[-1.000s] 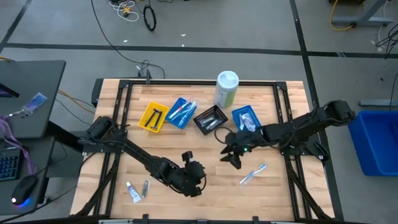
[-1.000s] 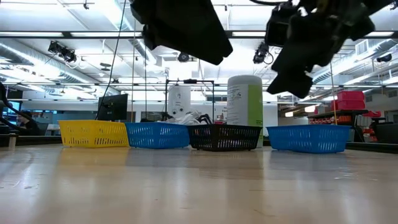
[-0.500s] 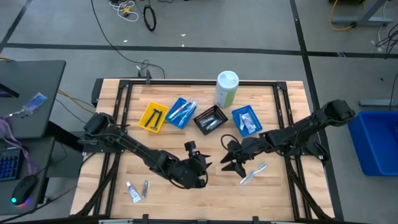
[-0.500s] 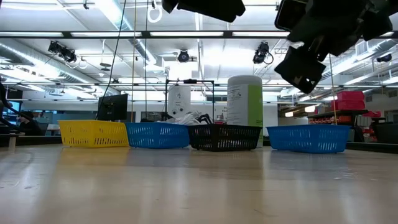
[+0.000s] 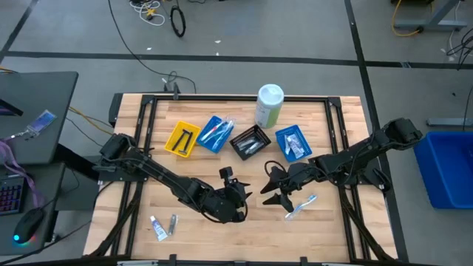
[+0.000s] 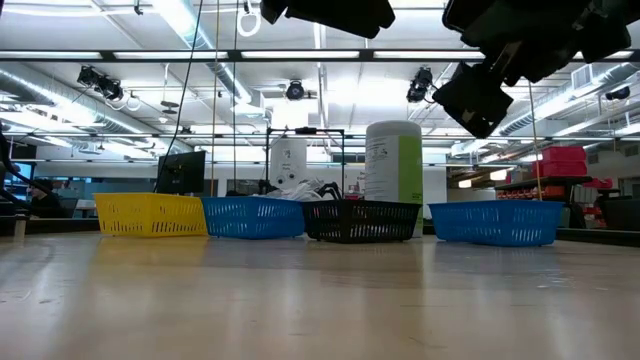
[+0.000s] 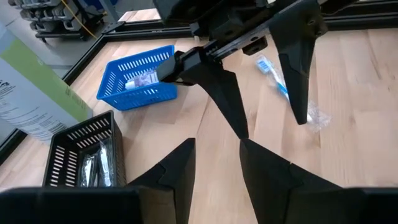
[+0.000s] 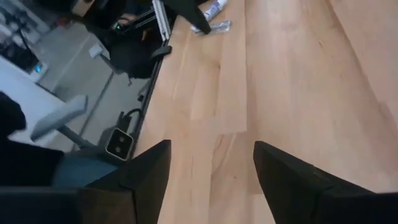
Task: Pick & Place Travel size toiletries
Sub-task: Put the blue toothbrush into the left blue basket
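Wooden table [image 5: 222,148], toothbrush [image 5: 301,206] loose beside right gripper [image 5: 274,189], jaws spread, likely for picking; left gripper [image 5: 231,186] idle mid-table, fingers parted, nothing held.

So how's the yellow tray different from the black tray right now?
The yellow tray sits toward the table's left; the black tray lies nearer the middle, beside the white-and-green canister. The yellow tray holds a dark-handled item; the black tray holds silvery packets. In the low view, the two look about equally wide. Both are small slotted baskets on the table's far half.
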Controlling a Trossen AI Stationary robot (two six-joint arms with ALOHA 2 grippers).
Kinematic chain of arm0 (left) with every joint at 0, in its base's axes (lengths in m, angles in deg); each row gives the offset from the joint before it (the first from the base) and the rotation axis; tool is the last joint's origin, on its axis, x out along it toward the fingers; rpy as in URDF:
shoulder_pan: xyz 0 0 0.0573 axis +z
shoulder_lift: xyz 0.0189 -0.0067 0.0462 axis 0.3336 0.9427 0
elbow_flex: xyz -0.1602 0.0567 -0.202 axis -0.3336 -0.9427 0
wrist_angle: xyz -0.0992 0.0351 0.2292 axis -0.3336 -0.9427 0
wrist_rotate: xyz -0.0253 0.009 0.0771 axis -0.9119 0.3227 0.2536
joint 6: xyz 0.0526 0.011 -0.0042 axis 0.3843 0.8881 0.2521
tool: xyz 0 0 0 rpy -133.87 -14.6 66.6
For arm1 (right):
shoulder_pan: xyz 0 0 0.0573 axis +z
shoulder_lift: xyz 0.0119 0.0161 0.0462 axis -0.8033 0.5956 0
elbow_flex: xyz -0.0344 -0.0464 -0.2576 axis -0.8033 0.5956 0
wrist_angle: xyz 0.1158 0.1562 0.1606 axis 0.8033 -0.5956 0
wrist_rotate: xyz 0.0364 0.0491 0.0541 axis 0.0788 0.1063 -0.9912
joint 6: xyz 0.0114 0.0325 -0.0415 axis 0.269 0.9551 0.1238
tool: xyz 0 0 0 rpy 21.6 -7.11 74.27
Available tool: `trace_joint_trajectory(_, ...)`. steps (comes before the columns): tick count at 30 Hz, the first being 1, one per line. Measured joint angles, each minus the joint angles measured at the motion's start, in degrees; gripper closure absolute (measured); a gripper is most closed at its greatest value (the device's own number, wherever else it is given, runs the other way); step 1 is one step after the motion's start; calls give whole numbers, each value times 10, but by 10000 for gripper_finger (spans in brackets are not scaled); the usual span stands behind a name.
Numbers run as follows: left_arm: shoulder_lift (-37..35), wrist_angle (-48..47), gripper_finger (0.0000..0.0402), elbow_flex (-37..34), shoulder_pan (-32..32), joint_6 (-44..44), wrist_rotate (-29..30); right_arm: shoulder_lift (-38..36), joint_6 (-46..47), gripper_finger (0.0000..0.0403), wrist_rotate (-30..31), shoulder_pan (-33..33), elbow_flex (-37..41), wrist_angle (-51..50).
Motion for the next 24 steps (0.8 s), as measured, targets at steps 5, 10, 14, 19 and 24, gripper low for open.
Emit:
trace_joint_trajectory(5, 0, 0, 267, 0, 0, -7, 0, 0, -77, 167, -25, 0, 0, -57)
trace_joint_trajectory(10, 0, 0, 267, 0, 0, -24, 0, 0, -71, 170, -82, 33, 0, -228)
trace_joint_trajectory(14, 0, 0, 267, 0, 3, -25, 0, 0, -109, 170, -69, 85, 0, -363)
trace_joint_trajectory(19, 0, 0, 267, 0, 11, -28, 0, 3, -134, 171, 58, 142, 0, -419)
trace_joint_trajectory(24, 0, 0, 267, 0, 19, -29, 0, 23, -135, 201, 66, 165, 0, -409)
